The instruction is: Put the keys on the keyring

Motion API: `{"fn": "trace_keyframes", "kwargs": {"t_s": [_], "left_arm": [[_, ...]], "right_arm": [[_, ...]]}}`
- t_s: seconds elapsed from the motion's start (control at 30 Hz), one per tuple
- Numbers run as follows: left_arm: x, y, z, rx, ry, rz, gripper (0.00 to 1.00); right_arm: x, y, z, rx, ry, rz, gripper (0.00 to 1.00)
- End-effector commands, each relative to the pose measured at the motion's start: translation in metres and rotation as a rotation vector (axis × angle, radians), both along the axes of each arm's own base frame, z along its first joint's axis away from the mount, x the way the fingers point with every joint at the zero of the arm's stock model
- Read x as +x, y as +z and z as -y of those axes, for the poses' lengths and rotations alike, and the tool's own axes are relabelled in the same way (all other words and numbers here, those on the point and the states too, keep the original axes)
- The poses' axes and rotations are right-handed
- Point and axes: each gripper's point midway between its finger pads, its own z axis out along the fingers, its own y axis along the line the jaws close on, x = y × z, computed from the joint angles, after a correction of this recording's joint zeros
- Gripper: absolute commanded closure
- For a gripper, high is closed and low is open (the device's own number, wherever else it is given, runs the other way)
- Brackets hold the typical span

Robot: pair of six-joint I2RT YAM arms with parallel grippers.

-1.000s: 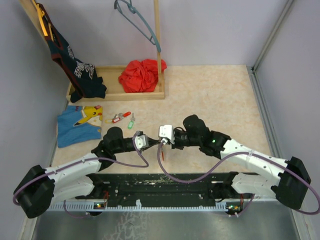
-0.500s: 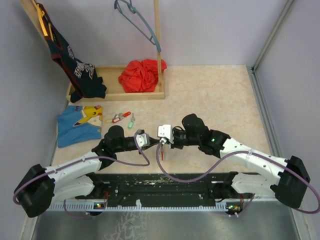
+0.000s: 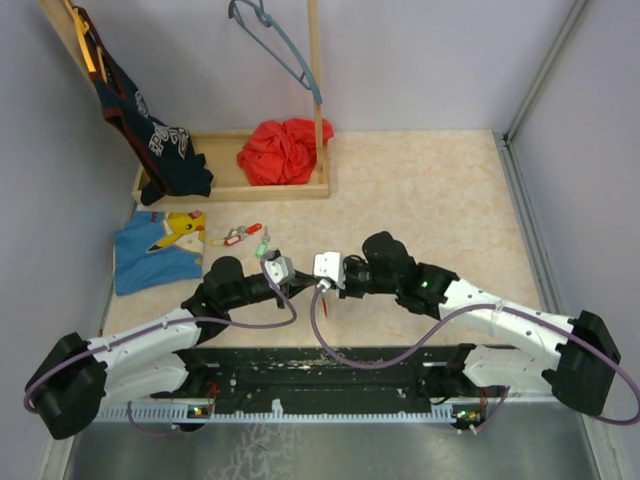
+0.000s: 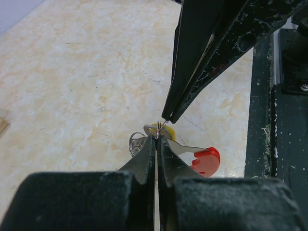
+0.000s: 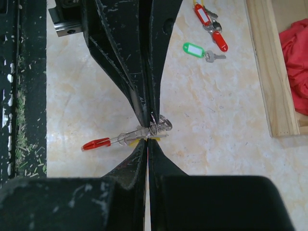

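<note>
Movement over the last second is slight and mostly on the left side. At far left the blue cloth [image 3: 150, 262] lies as it did. Just right of it the loose keys [image 3: 245, 238], tagged red and green, rest on the desk [image 3: 430, 190] untouched.

Next comes the left claw [image 4: 157, 140], which has slid up the desk and a little leftward, nearer those loose keys. Its fingers are pressed together on a strand of the keyring [image 5: 162, 123], a small coil of wire held between the two arms. A red-headed key [image 5: 96, 144] and a yellow tag [image 4: 169, 131] stick out from that coil. Whether either is fully threaded on is too fine to tell.

The right claw [image 5: 147, 142] has followed a touch to the left, so the two claws meet tip to tip as before. It is pinched together too, at the same knot of wire. Whether it nips the ring itself or the key's shank I cannot tell.

The pair has shifted as one unit without letting go. I therefore judge that the ring is still being worked at the tips, not set down. With several keys still lying loose, the task looks only partly done. The drift toward them may be the approach for the next key.
</note>
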Motion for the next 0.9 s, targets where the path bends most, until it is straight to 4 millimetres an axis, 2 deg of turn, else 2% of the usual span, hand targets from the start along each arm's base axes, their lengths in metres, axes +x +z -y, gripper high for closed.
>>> {"fn": "trace_keyframes", "kwargs": {"t_s": [0.0,0.13,0.27,0.53,0.87], "left_arm": [[0.001,0.026,-0.003,-0.128,0.035,0.047,1.0],[0.0,0.03,-0.008,-0.169,0.055,0.068,1.0],[-0.001,0.034,-0.008,-0.202,0.056,0.08,1.0],[-0.001,0.038,-0.009,-0.259,0.065,0.08,1.0],[-0.002,0.04,-0.009,-0.293,0.064,0.066,1.0]], "right_arm": [[0.0,0.008,-0.003,0.055,-0.017,0.037,1.0],[0.001,0.007,-0.002,0.083,-0.038,0.032,1.0],[0.001,0.013,-0.002,0.14,-0.055,0.042,0.88],[0.004,0.021,-0.004,0.239,-0.084,0.061,0.73],[0.011,0.028,-0.011,0.35,-0.12,0.079,0.65]]}}
